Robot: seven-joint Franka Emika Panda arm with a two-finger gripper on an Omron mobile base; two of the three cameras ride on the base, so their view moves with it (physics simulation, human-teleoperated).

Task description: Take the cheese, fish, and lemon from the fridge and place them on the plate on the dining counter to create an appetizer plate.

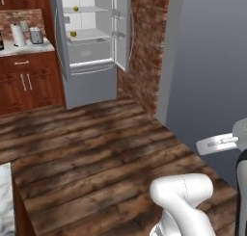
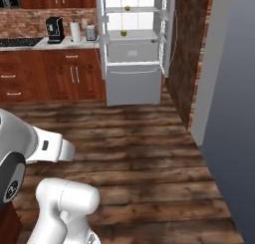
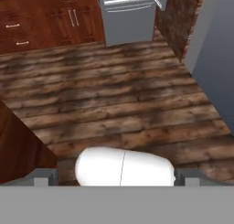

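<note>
The fridge [image 1: 91, 61] stands open at the far end of the room, also seen in the right base view [image 2: 133, 78], and its lower part shows in the hand view [image 3: 128, 17]. Two small yellow things sit inside, one on an upper shelf [image 1: 75, 8] [image 2: 127, 8] and one on the shelf below [image 1: 73, 33] [image 2: 123, 33]. They are too small to tell lemon from cheese. The fish and the plate are out of view. A corner of the dining counter [image 1: 4, 196] shows at lower left. My gripper [image 3: 115, 176] is open and empty, far from the fridge, above the floor.
Wooden floor [image 2: 129, 148] stretches between me and the fridge. A wall counter [image 1: 24, 49] with a toaster [image 1: 36, 35] and paper roll [image 1: 18, 35] runs left of the fridge. A brick wall [image 1: 144, 52] and a grey wall [image 1: 212, 61] close the right side.
</note>
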